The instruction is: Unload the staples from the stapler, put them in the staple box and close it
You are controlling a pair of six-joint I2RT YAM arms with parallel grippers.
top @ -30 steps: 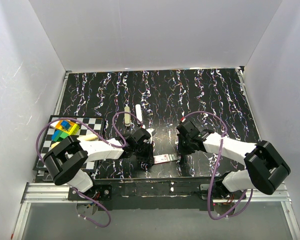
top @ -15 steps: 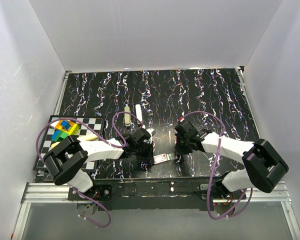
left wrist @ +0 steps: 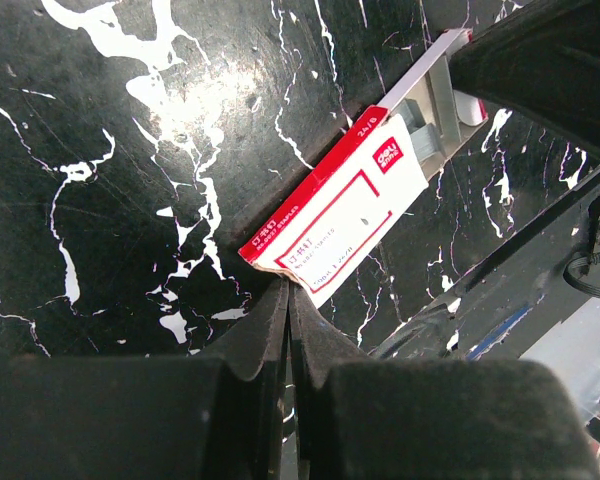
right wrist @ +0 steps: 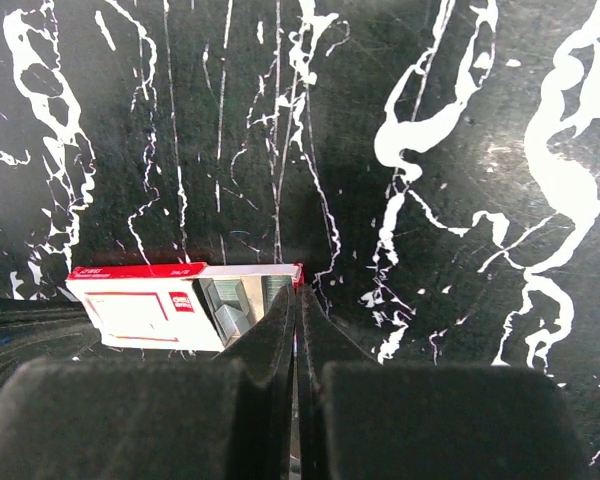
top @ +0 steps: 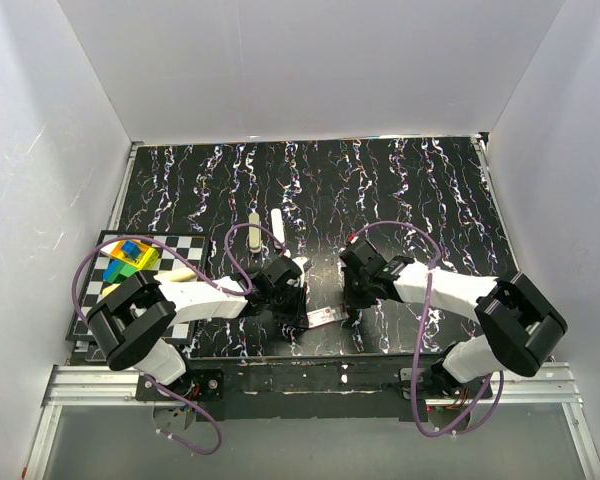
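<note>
A small red-and-white staple box [top: 322, 317] lies near the table's front edge, between my two grippers. Its inner tray is slid part way out and holds silvery-grey ribbed staples [right wrist: 228, 300], which also show in the left wrist view [left wrist: 427, 140]. My left gripper [left wrist: 288, 290] is shut on the corner of the box's sleeve [left wrist: 350, 215]. My right gripper [right wrist: 298, 295] is shut on the end of the open tray, next to the box [right wrist: 140, 305]. In the top view the left gripper [top: 298, 303] and right gripper [top: 352, 303] flank the box. I cannot pick out a stapler for certain.
A slim beige object [top: 254, 230] and a slim white one [top: 277, 222] lie side by side behind the left gripper. A checkered board [top: 185, 245] at the left carries coloured blocks [top: 128, 258]. White walls stand on three sides.
My right gripper has moved left, closing in on the box's open tray end. The left arm and the box have stayed about where they were.
</note>
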